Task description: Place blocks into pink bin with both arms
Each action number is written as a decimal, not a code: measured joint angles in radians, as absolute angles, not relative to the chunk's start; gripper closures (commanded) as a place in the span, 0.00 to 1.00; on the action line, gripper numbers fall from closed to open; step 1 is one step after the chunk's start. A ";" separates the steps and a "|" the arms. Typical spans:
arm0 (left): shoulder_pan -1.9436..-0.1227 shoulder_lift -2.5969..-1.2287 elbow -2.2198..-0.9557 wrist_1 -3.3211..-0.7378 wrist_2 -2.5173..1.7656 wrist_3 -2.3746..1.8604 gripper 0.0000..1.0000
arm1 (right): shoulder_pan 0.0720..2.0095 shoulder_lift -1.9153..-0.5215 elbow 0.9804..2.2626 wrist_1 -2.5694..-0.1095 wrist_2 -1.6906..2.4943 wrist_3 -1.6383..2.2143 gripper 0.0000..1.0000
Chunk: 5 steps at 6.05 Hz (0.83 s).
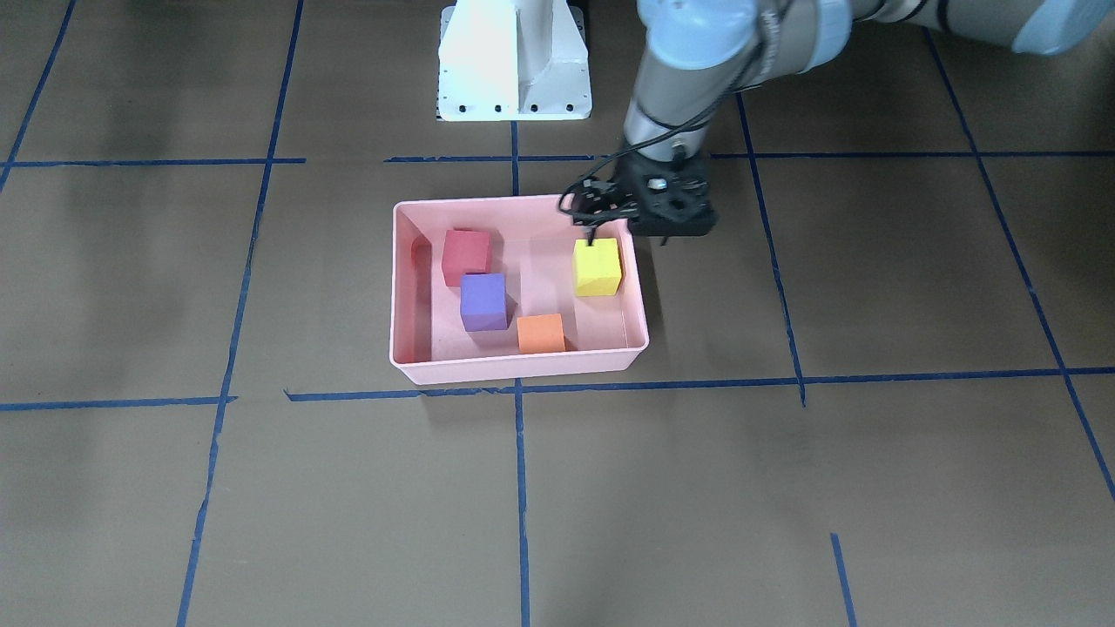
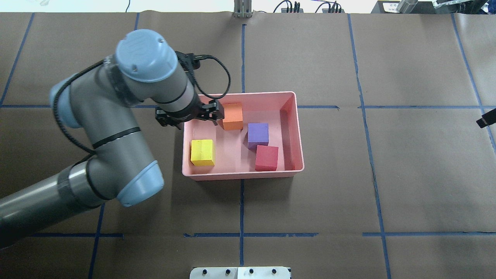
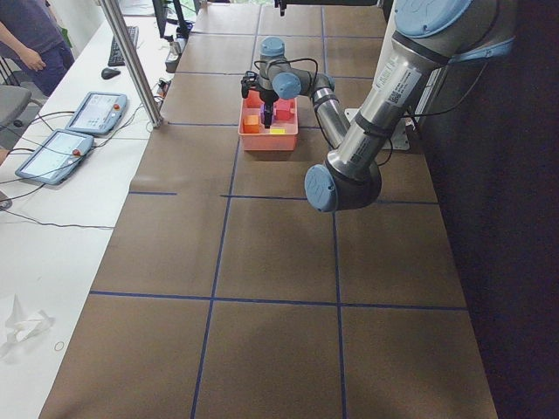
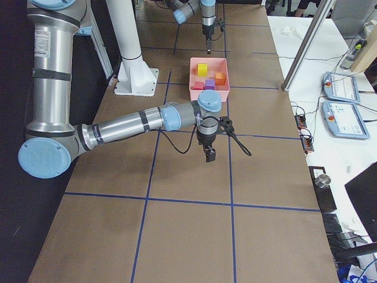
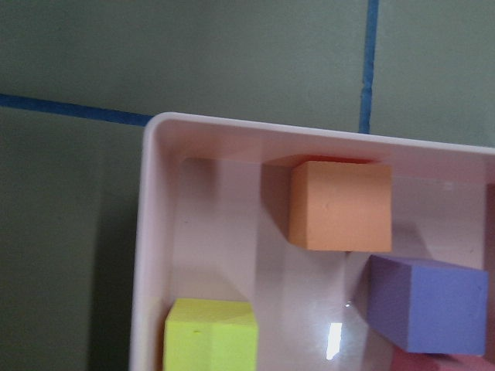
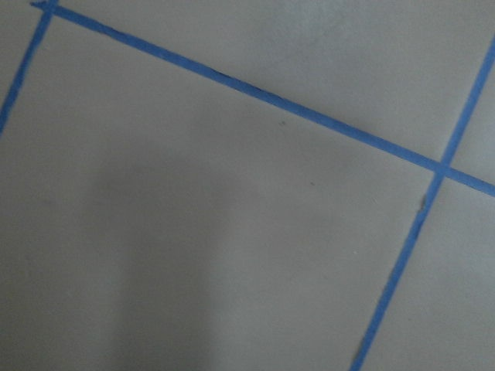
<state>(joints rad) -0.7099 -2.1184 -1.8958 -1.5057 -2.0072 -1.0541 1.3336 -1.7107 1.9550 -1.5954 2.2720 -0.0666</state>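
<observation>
Four blocks [image 2: 258, 134] in pink bin [image 2: 240, 176]; left gripper [image 2: 215, 112] over rim, seemingly empty; right gripper [image 4: 208, 154] apart; left wide open, cannot tell right's opening.

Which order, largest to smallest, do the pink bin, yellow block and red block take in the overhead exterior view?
1. pink bin
2. yellow block and red block: they look alike in size, so they are not ranked.

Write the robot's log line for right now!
in pink bin: red block, purple block, yellow block, orange block | left gripper: above bin edge | right gripper: over table
</observation>
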 measured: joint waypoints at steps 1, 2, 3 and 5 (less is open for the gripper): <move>-0.795 -2.021 -1.946 -1.505 -2.074 -0.889 0.00 | 1.394 -1.766 1.952 -1.596 2.272 -0.162 0.00; -0.907 -1.914 -1.971 -1.506 -2.144 -0.675 0.00 | 1.460 -1.818 1.943 -1.596 2.276 -0.245 0.00; -1.028 -1.810 -1.974 -1.505 -2.196 -0.441 0.00 | 1.523 -1.854 1.919 -1.596 2.304 -0.301 0.00; -1.262 -1.628 -1.914 -1.506 -2.252 -0.045 0.00 | 1.592 -1.885 1.891 -1.598 2.348 -0.309 0.00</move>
